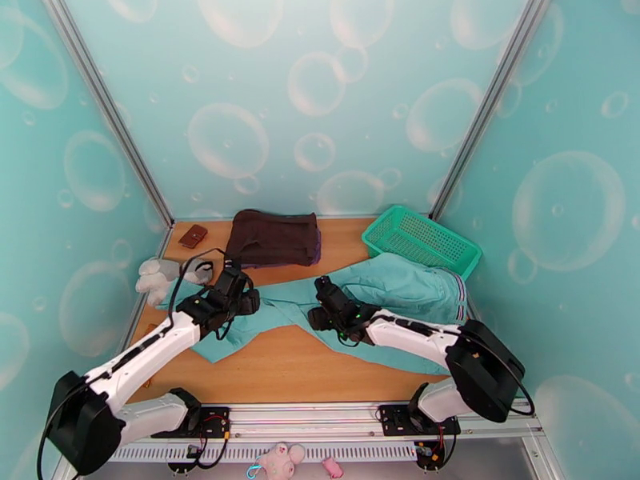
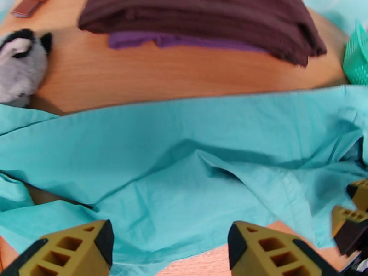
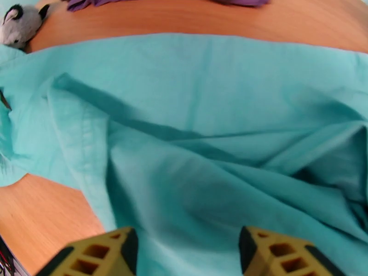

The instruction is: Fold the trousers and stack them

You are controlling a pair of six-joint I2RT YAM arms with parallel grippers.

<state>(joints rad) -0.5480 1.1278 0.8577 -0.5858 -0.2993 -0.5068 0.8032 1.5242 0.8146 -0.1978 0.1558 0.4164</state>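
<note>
A stuffed toy [image 1: 156, 278] sits at the left edge of the table [image 1: 304, 370]. The trousers [image 1: 400, 286] lie spread across the table, with the waistband at the right near the basket [image 1: 420, 240]. The left gripper [image 2: 169, 235] hovers over the legs with its fingers apart and holding nothing. The right gripper [image 3: 187, 242] is likewise released over the middle.

1 high rear view, 2 close forward wrist views, all on trousers [image 1: 400, 283].

Both arms reach forward from their bases, angled inward toward each other; left hand [image 1: 238, 296] is lowered, its fingers [image 2: 73, 251] spread wide; right hand [image 1: 324, 304] is lowered too, its fingers [image 3: 276, 254] equally parted.
</note>
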